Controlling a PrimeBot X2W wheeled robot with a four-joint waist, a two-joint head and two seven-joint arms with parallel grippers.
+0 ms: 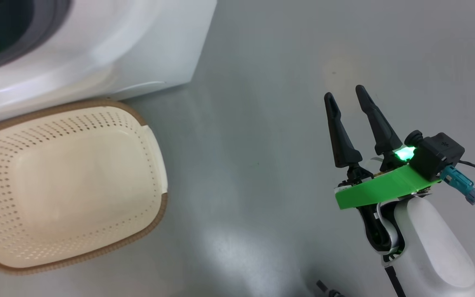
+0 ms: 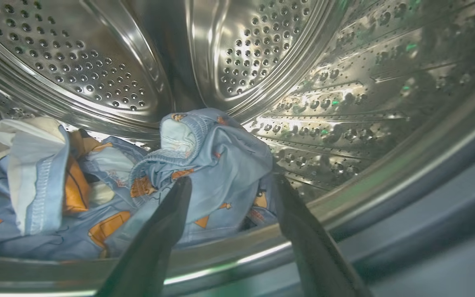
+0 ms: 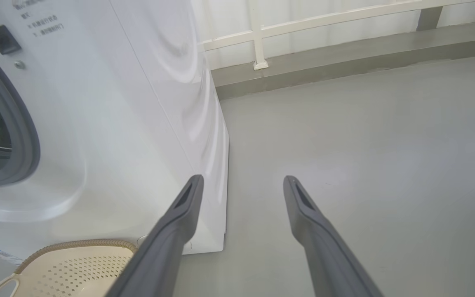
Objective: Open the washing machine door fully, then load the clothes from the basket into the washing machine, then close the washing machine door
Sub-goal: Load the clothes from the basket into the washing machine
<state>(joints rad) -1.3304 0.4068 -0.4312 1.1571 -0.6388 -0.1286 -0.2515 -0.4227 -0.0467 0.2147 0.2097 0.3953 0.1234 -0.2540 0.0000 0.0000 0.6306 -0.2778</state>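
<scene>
My left gripper point(image 2: 231, 179) reaches into the steel drum of the washing machine point(image 1: 109, 45), its jaws open, and a fold of the clothes point(image 2: 217, 165) stands between the fingertips. More of the light blue, orange-printed clothes point(image 2: 56, 194) lie heaped on the drum floor to the left. The cream basket point(image 1: 68, 181) sits on the floor in front of the machine, with nothing in it. My right gripper point(image 1: 346, 93) hovers open over bare floor to the right of the basket. The washing machine door is out of view.
Grey floor point(image 1: 262, 123) stretches to the right of the machine. A low grey kerb with a white railing point(image 3: 262, 62) runs along the far wall. The machine's grey rubber ring point(image 3: 19, 123) shows at the left in the right wrist view.
</scene>
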